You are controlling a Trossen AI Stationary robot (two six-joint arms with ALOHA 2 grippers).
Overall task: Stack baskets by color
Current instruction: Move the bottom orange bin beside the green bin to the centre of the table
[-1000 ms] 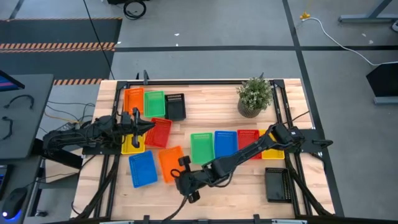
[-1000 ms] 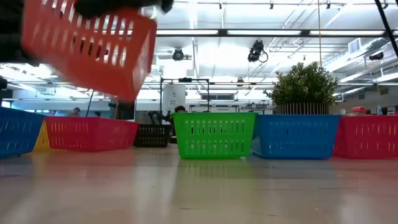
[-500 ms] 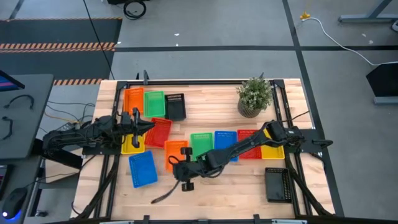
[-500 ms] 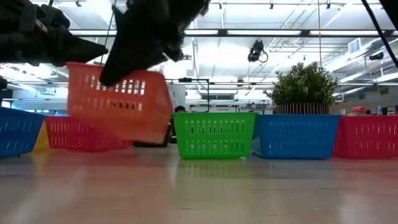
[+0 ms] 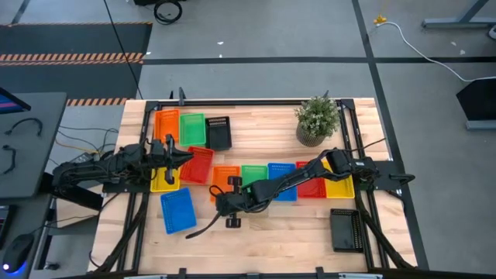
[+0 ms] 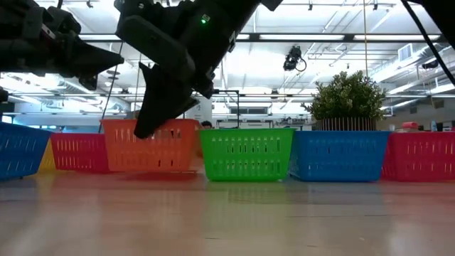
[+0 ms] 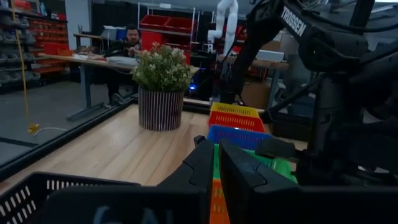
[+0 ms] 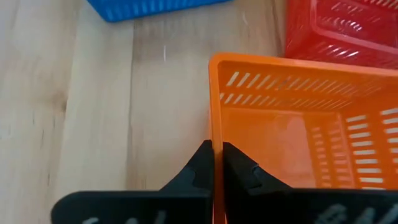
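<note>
Orange basket (image 8: 298, 143), light, stiff and slotted, hung near mid-surface by one thin wall, right gripper (image 8: 217, 163) jaws clamped on it, left gripper (image 7: 214, 171) jaws together.

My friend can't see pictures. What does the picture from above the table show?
The right pincer grips an orange basket beside a green basket. More colored baskets and a potted plant sit on the wooden table.
</note>
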